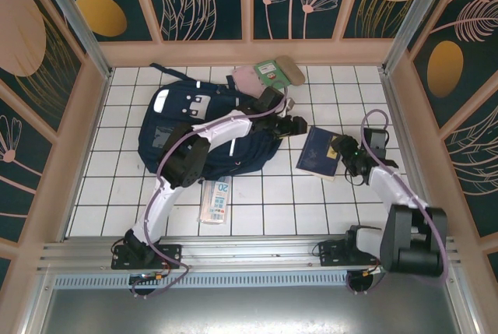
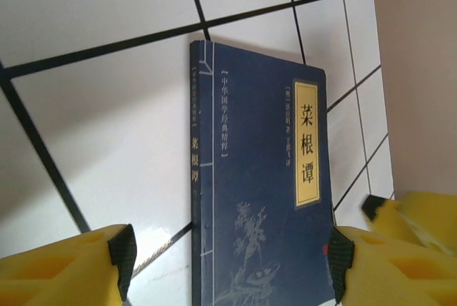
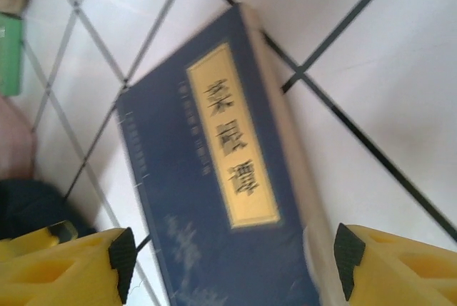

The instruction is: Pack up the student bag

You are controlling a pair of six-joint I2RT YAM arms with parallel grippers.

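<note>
The student bag [image 1: 194, 135], dark navy with white patches, lies on the tiled floor at centre left. To its right lies a dark blue book [image 1: 317, 152] with a yellow title label, also seen in the left wrist view [image 2: 257, 177] and the right wrist view [image 3: 214, 199]. My left gripper [image 1: 299, 125] reaches over the bag and stands open at the book's left edge, its jaws [image 2: 230, 256] wide with the book below them. At the book's right edge my right gripper [image 1: 341, 149] is open too, its jaws [image 3: 234, 259] spread over the cover and gripping nothing.
A pink pouch and a green-covered item [image 1: 268, 75] lie near the back wall behind the bag. A white ruler-like pack [image 1: 215, 200] sits in front of the bag. Wooden walls [image 1: 405, 116] bound the tiled floor on three sides.
</note>
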